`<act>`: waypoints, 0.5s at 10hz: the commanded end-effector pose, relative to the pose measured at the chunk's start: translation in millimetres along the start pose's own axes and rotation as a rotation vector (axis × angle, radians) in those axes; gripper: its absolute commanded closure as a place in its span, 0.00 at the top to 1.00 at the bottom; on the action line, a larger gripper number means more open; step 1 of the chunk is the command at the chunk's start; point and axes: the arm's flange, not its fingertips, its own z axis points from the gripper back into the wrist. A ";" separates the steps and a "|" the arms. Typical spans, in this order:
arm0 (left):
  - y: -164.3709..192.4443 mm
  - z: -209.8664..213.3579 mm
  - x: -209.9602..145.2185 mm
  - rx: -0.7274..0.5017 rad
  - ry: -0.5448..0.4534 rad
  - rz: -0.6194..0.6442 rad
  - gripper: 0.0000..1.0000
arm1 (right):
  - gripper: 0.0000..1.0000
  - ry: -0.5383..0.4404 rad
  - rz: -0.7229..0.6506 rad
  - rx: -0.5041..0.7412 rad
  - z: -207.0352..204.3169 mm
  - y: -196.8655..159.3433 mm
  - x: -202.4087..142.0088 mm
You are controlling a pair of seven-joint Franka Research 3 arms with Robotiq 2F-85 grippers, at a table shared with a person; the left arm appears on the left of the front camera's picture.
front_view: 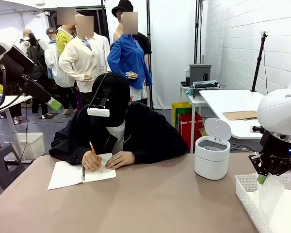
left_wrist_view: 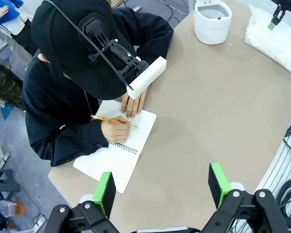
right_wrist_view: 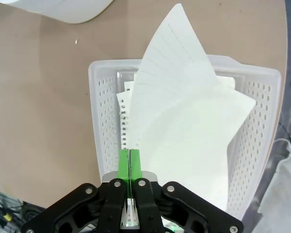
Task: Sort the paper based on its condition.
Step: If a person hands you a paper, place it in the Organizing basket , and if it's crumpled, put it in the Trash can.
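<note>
Over the near-right basket (right_wrist_view: 104, 121), right gripper (right_wrist_view: 129, 158) is clamped on the edge of a thin lined sheet (right_wrist_view: 184, 126), which looks light, floppy and tear-prone, best pinched there; left gripper (left_wrist_view: 162, 184) has fingers apart.

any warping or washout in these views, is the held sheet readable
Left wrist view: wide-angle bends the table edge into a curve; right wrist view: sharp, the paper pale against the white basket yet its ruled lines read; front view: even light, soft shadows.

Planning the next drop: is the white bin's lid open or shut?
Open. In the front view the lid stands tipped up at the back of the white bin, leaving the rim uncovered.
</note>
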 end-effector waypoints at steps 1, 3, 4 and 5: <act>-2.0 -0.2 0.3 0.009 0.005 0.012 1.00 | 0.00 -0.012 0.019 -0.005 4.8 -2.0 -0.4; -2.0 -0.2 0.3 0.009 0.005 0.012 1.00 | 0.00 -0.012 0.019 -0.005 4.8 -2.0 -0.4; -2.0 -0.2 0.3 0.009 0.005 0.012 1.00 | 0.00 -0.012 0.019 -0.005 4.8 -2.0 -0.4; -2.0 -0.2 0.3 0.009 0.005 0.012 1.00 | 0.00 -0.012 0.019 -0.005 4.8 -2.0 -0.4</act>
